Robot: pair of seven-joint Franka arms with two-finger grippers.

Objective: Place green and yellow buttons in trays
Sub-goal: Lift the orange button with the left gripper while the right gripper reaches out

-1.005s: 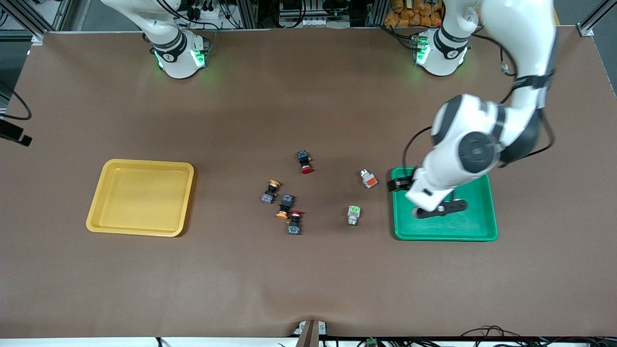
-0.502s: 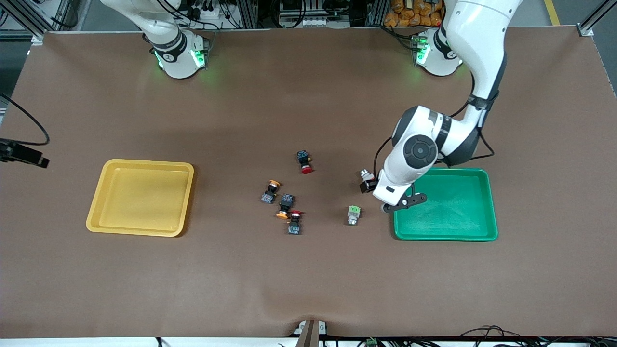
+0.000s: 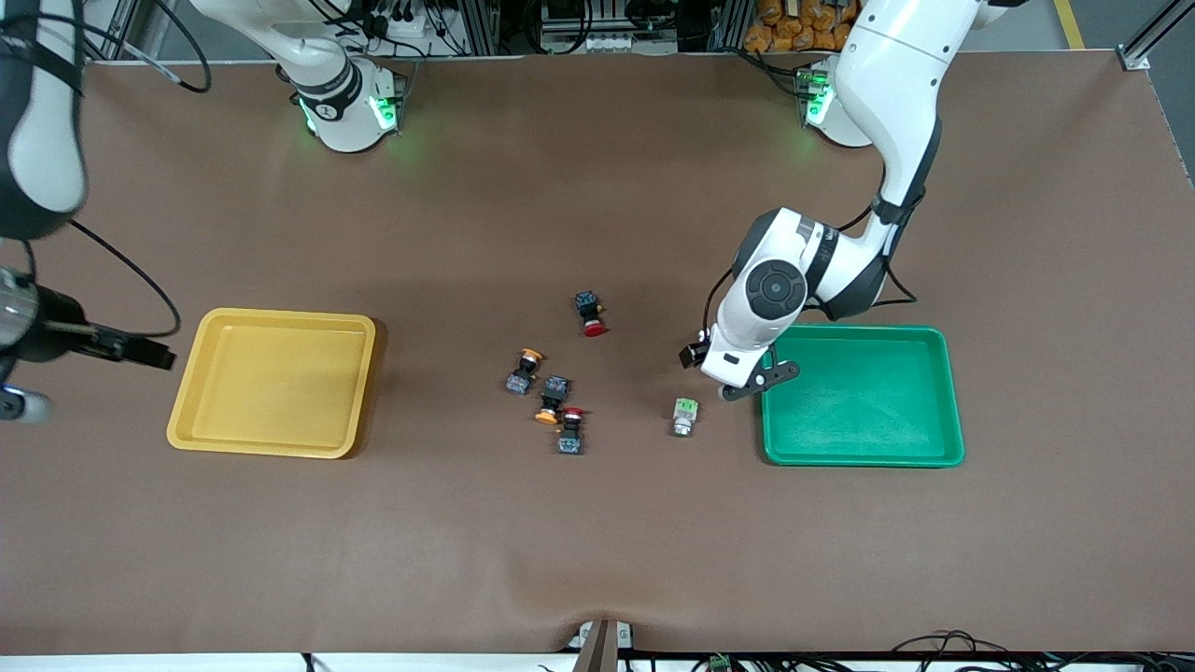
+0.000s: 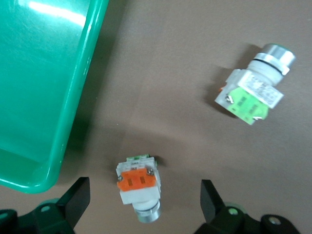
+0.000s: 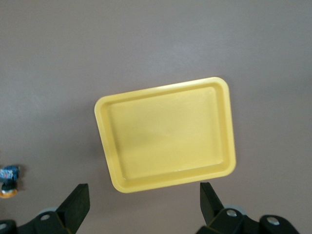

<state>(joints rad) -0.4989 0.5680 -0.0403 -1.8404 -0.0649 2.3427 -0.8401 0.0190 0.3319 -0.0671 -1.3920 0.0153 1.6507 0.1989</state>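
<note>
The green tray [image 3: 859, 397] lies toward the left arm's end of the table, the yellow tray [image 3: 273, 381] toward the right arm's end. My left gripper [image 4: 144, 190] hangs open just beside the green tray [image 4: 34, 73], its fingers on either side of a white-grey button with an orange block [image 4: 139, 187], not touching it. A white-grey button with a green block [image 3: 685, 415] lies close by, nearer the front camera. Two yellow-capped buttons [image 3: 525, 371] [image 3: 551, 399] sit mid-table. My right gripper [image 5: 144, 195] is open and empty, high above the table beside the yellow tray [image 5: 165, 134].
Two black-bodied switches with red caps [image 3: 590, 313] [image 3: 570, 429] lie among the mid-table cluster. Both trays hold nothing. The right arm's big links [image 3: 37, 112] fill the edge of the front view next to the yellow tray.
My left arm swung off the green tray toward the middle and now hangs over the orange-block button. My right arm came into the front view beside the yellow tray.
</note>
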